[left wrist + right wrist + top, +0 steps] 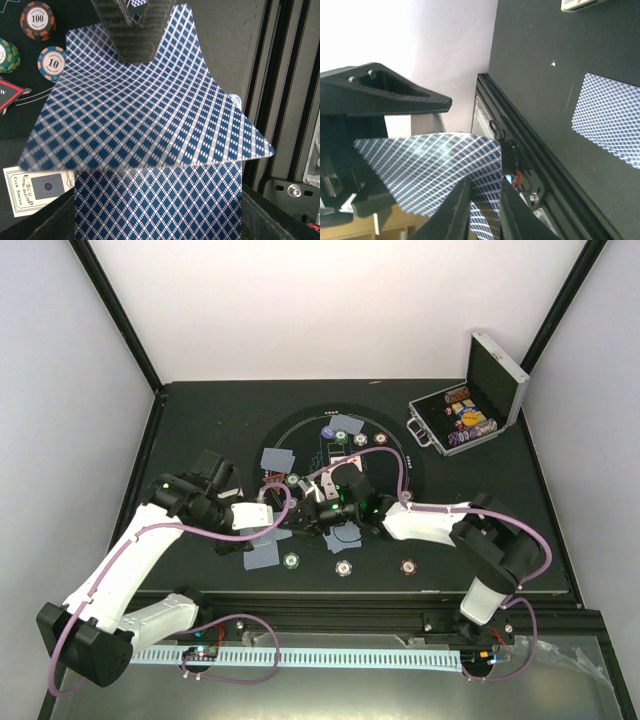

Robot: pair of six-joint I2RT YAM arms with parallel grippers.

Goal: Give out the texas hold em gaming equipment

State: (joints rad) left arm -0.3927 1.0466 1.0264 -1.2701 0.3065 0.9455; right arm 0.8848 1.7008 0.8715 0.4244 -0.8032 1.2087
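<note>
Cards (150, 125) held, chips (468, 425) in case (497, 365) (lid up)

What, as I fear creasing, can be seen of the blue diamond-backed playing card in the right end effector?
The blue-and-white diamond-backed playing card is glossy, thin and back up, bowed in a smooth curve with no sharp crease visible. The shut right end effector pins one edge under a black carbon-weave finger. A matching card shows beneath it.

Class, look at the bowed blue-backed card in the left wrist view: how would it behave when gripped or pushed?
The card curves without creasing, so it is probably floppy yet springy. Its glossy sheen suggests it slides easily. Its thin edge suggests it is very light.
</note>
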